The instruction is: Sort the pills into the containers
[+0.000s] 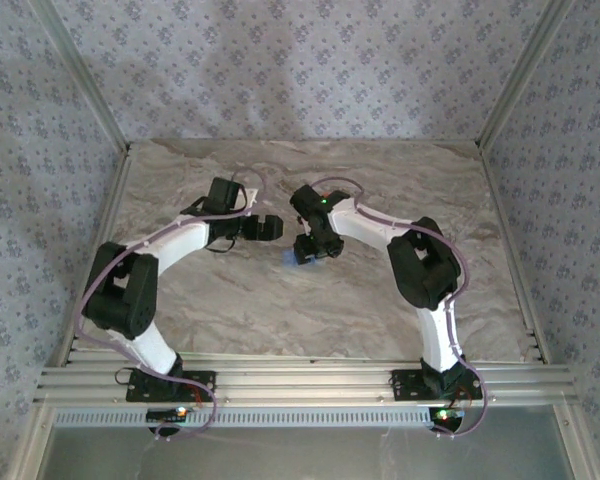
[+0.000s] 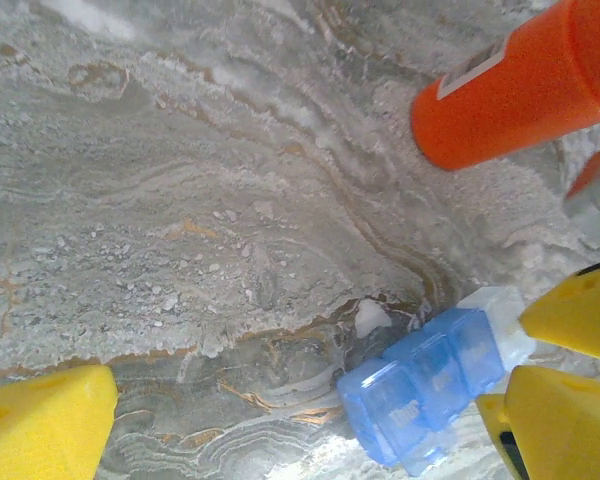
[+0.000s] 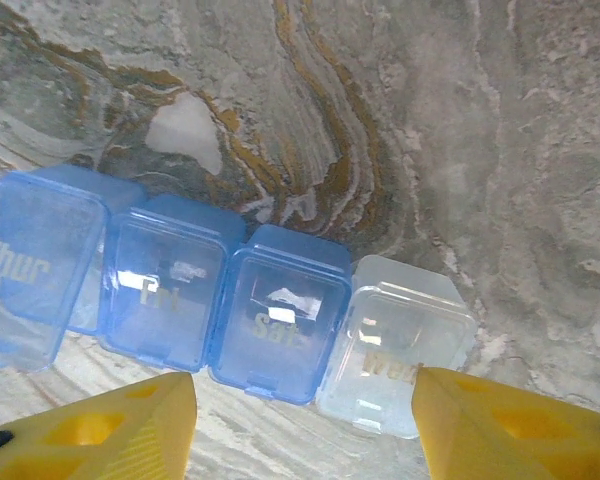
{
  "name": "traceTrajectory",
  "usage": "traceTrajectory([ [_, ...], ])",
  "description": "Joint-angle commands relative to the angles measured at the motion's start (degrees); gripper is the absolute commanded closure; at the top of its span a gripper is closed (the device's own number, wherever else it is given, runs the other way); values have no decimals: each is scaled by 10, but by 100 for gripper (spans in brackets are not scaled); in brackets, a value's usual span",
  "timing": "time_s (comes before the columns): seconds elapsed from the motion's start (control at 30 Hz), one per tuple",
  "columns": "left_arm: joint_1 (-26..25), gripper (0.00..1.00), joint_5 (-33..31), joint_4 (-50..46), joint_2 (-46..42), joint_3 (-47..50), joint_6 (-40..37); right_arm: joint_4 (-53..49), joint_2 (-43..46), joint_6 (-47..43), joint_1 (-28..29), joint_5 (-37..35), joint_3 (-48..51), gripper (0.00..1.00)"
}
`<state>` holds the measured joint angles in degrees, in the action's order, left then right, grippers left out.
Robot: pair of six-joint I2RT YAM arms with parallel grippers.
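Note:
An orange bottle [image 2: 510, 90] stands upright on the marble table, beyond my left gripper [image 2: 305, 400] [image 1: 268, 228], which is open and holds nothing. A blue translucent pill container [image 3: 170, 285] [image 2: 430, 385] [image 1: 286, 258] lies flat with its Thur lid open. Its compartments read Thur, Fri and Sat, and a clear one [image 3: 400, 350] sits at one end. My right gripper [image 3: 305, 420] [image 1: 313, 250] hovers at the container's near edge, its yellow fingers [image 3: 110, 430] apart and not gripping. A small white lump [image 3: 185, 130] [image 2: 370, 318] lies beside the container; I cannot tell if it is a pill.
The two grippers meet close together at the middle of the table [image 1: 380, 310]. Another yellow finger [image 2: 575, 315], apparently the right gripper's, stands over the container's clear end. Patterned walls [image 1: 40, 150] close in the table on three sides.

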<state>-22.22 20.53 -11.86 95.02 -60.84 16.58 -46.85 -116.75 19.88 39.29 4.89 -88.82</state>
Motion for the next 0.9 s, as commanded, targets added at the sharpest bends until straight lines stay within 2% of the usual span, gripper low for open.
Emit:
traceTrajectory([
  [0.0,3,1,-4,-8,-29,14,-15,1,8,20,-3,69,22,38],
  [0.33,-21,1,-20,-86,-10,-8,-95,18,16,28,-28,49,58,33],
  [0.6,-34,1,-24,-89,3,-3,-97,36,27,29,-28,44,74,31],
  [0.87,-29,1,-26,-76,-4,7,-83,16,66,36,-31,56,41,30],
])
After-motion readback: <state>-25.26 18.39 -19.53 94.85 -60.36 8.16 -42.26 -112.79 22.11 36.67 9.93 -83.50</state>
